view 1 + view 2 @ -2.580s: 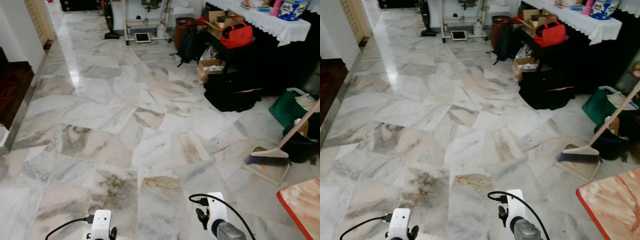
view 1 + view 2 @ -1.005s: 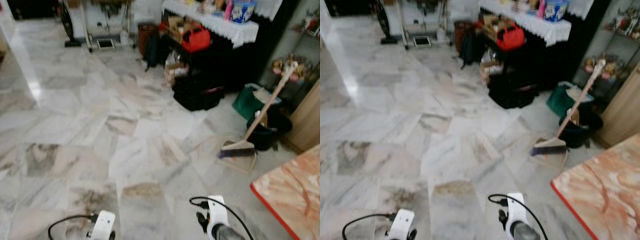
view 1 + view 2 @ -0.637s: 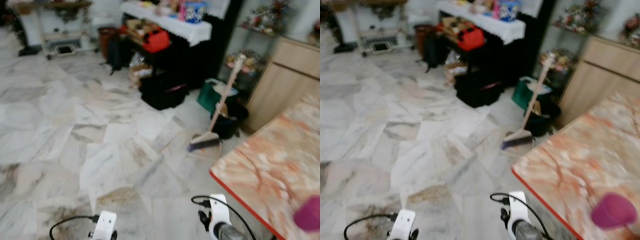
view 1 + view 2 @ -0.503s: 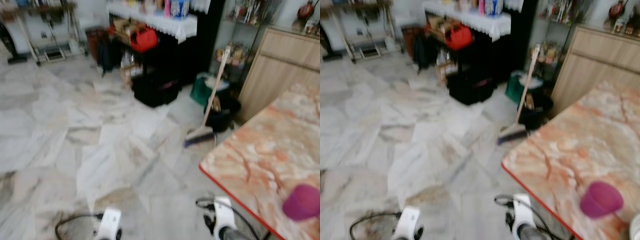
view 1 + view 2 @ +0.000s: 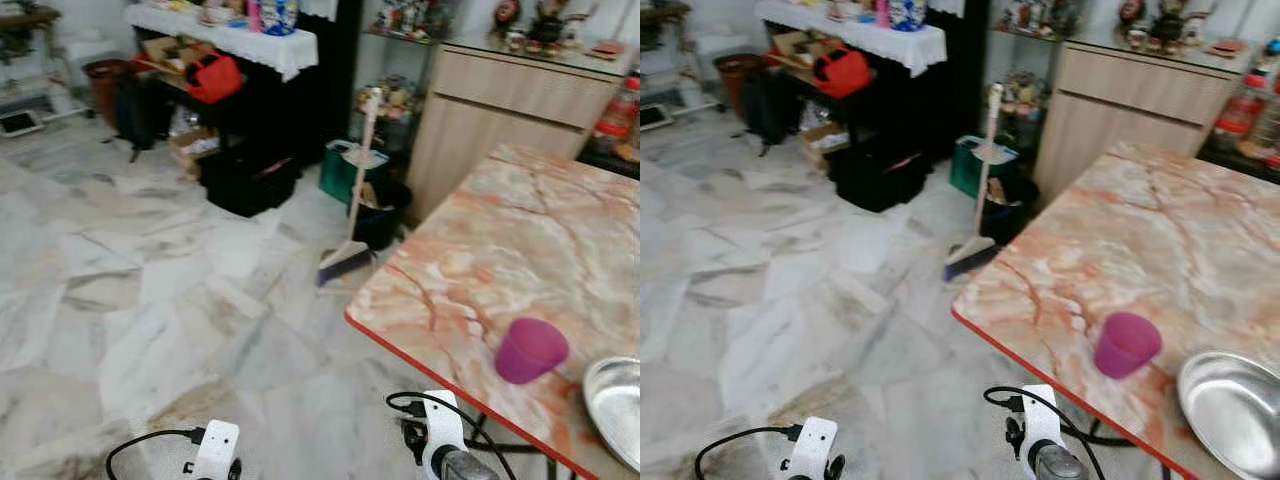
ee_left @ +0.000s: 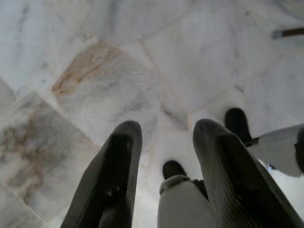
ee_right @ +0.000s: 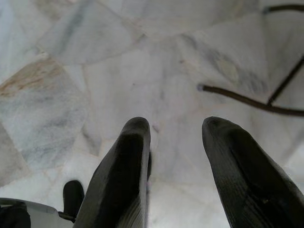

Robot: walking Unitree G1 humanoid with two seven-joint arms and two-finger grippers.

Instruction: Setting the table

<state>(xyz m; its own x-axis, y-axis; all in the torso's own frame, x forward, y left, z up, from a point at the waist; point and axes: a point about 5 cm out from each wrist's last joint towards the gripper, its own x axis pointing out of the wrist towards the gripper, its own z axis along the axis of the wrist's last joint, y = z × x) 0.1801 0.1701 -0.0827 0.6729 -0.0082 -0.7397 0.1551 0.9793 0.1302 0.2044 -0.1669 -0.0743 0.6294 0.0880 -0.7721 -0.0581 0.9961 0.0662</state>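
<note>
A marble-patterned table (image 5: 520,240) with a red edge fills the right side of the eye views. Near its front edge stands a purple cup (image 5: 530,350), and a shallow metal bowl (image 5: 1232,410) lies just right of it. Both arms hang low at my sides, their wrists at the bottom of the eye views. My left gripper (image 6: 164,130) is open above the marble floor with nothing between its fingers. My right gripper (image 7: 175,126) is open over the floor too, empty, with a dark table leg (image 7: 247,102) beyond it.
A broom (image 5: 350,250) leans against a dark bin (image 5: 385,215) beside the table's near corner. Behind stand a wooden cabinet (image 5: 500,110), a green bag (image 5: 345,170), black bags (image 5: 245,180) and a cloth-covered side table (image 5: 230,25) with a red bag. Marble floor (image 5: 120,300) spreads to the left.
The camera has swung right: the table, purple cup and metal bowl have come into view and the open floor slid left. Both arms stay hanging low.
</note>
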